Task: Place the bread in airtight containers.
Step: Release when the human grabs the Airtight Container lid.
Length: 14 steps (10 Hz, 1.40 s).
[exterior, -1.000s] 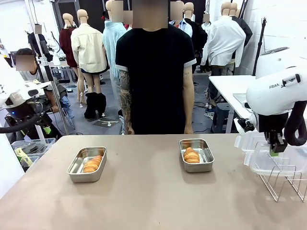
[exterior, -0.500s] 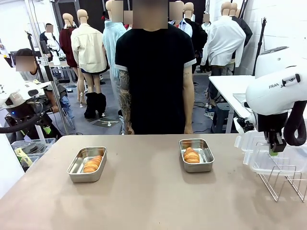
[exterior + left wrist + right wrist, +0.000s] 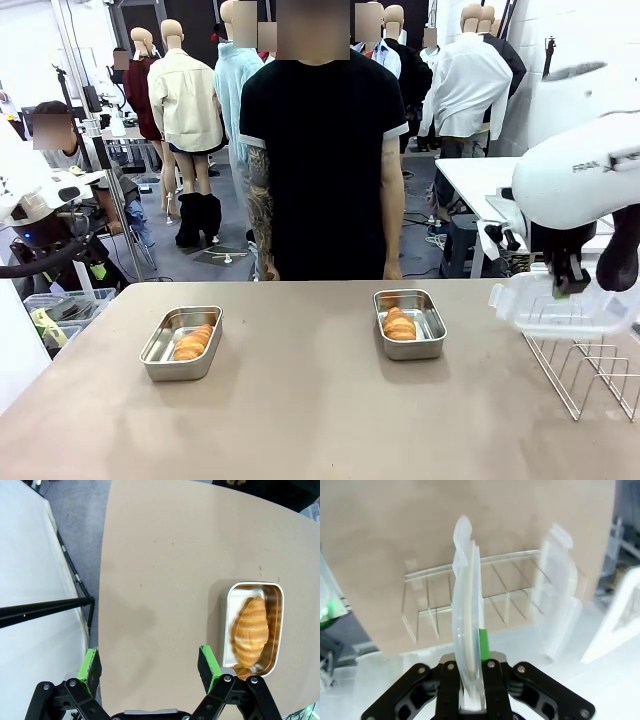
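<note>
Two airtight containers stand open on the table, the left one (image 3: 160,352) and the right one (image 3: 432,325). Each holds one golden bread roll (image 3: 193,342) (image 3: 399,323). My right gripper (image 3: 567,287) is at the far right above the wire rack, shut on the edge of a clear plastic lid (image 3: 560,312). From its wrist, the lid (image 3: 465,595) stands edge-on between the jaws of that gripper (image 3: 470,652). My left gripper (image 3: 149,667) hangs open high over the table, and the left container (image 3: 229,625) with its bread (image 3: 251,630) lies beside its right finger.
A wire rack (image 3: 590,372) stands at the table's right edge. In the right wrist view another clear lid (image 3: 560,592) leans by the rack (image 3: 495,587). A person (image 3: 320,160) stands at the far side, arms down. The tabletop between and in front of the containers is bare.
My right gripper has risen with the clear lid, lifting it up out of the wire rack. The containers, the bread and the person have stayed put.
</note>
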Each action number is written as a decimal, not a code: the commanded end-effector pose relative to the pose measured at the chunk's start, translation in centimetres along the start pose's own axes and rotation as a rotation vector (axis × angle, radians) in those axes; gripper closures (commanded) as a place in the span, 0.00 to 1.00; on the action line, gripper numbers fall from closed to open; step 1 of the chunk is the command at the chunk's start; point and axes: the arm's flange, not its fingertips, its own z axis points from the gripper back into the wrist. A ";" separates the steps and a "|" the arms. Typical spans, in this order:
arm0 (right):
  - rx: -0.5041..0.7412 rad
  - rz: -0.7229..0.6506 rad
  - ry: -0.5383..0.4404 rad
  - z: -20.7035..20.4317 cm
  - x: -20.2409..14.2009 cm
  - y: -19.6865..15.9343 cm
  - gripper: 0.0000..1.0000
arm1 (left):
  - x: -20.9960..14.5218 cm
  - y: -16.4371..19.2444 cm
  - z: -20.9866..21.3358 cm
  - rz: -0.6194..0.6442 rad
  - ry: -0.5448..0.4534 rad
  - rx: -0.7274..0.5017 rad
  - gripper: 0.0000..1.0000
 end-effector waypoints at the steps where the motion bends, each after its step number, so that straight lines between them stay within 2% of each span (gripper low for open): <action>1: -0.183 0.027 0.094 5.2 1.6 2.8 1.00 | -0.3 0.0 0.1 0.005 -0.006 0.018 0.00; 3: -0.346 0.110 0.115 9.9 4.1 1.6 1.00 | -0.3 0.0 0.1 0.005 -0.006 0.018 0.00; 4: -0.422 0.180 0.089 11.8 5.4 0.4 1.00 | -0.3 0.0 0.1 0.005 -0.006 0.018 0.00; 5: -0.520 0.191 0.048 13.3 7.0 -1.6 1.00 | -0.3 0.0 0.1 0.005 -0.006 0.018 0.00; 6: -0.604 0.355 -0.011 14.7 9.1 -4.4 1.00 | -0.3 0.0 0.1 0.005 -0.006 0.018 0.00; 8: -0.588 0.477 -0.097 15.5 13.2 -9.7 1.00 | -0.3 0.0 0.1 0.005 -0.006 0.018 0.00; 9: -0.557 0.474 -0.138 15.1 15.0 -12.0 1.00 | -0.3 0.0 0.1 0.005 -0.006 0.018 0.00; 11: -0.493 0.429 -0.134 13.9 17.4 -15.9 1.00 | -0.3 0.0 0.1 0.005 -0.006 0.018 0.00; 14: -0.458 0.418 -0.132 12.9 18.1 -17.5 1.00 | -0.3 0.0 0.1 0.005 -0.006 0.018 0.00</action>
